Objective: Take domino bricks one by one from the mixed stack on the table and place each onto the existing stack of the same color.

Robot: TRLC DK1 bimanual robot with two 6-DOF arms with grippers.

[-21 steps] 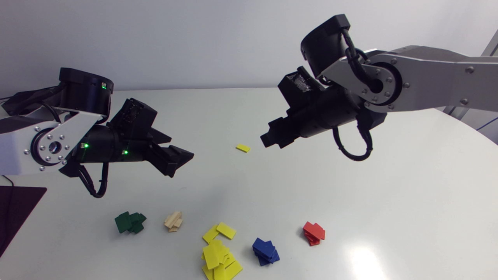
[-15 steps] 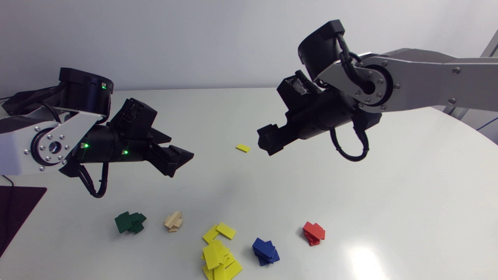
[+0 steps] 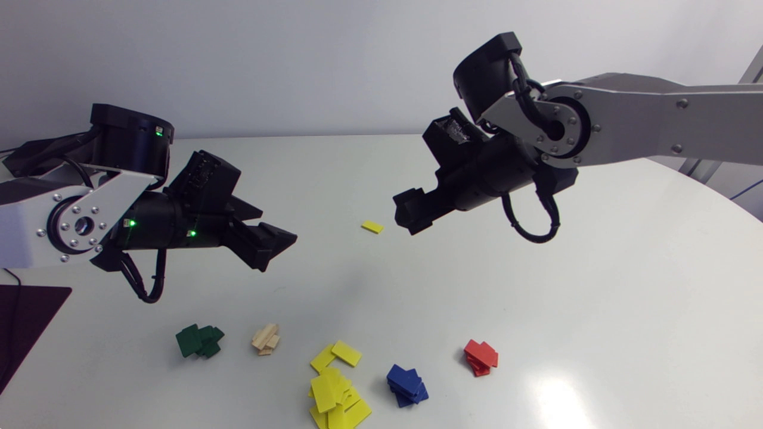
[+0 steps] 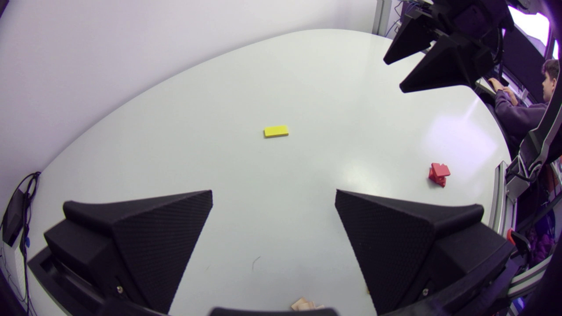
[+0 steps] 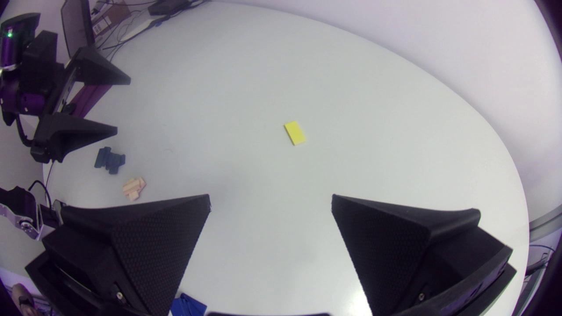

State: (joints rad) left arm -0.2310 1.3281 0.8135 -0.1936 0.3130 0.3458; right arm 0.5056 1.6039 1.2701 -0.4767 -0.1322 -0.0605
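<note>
The white table (image 3: pixel 626 298) filled the head view. Taking its far edge as twelve o'clock, the right arm (image 3: pixel 644 125) came in from two o'clock and the left arm (image 3: pixel 36 220) from nine. Both were held above the surface.

The right gripper (image 3: pixel 408 217) hung over the table's middle with its fingers spread wide and nothing between them. The left gripper (image 3: pixel 280 244) hovered toward eight o'clock of it, its fingers also apart and empty.

Five sorted heaps lay along the six o'clock edge. The loose yellow pile (image 3: pixel 335 393) was the biggest and sat at six. The blue stack (image 3: pixel 407 384) lay just at its three o'clock, with the red stack (image 3: pixel 480 357) further round toward four. The green stack (image 3: pixel 199 341) lay toward eight, and the small bare-wood stack (image 3: pixel 266 339) sat between green and yellow.

One single yellow brick (image 3: pixel 372 227) lay flat near the table's middle, alone and well apart from the heaps. It sat just at nine o'clock of the right gripper, touching neither gripper. Both wrist views showed it on the table ahead of their open fingers.
</note>
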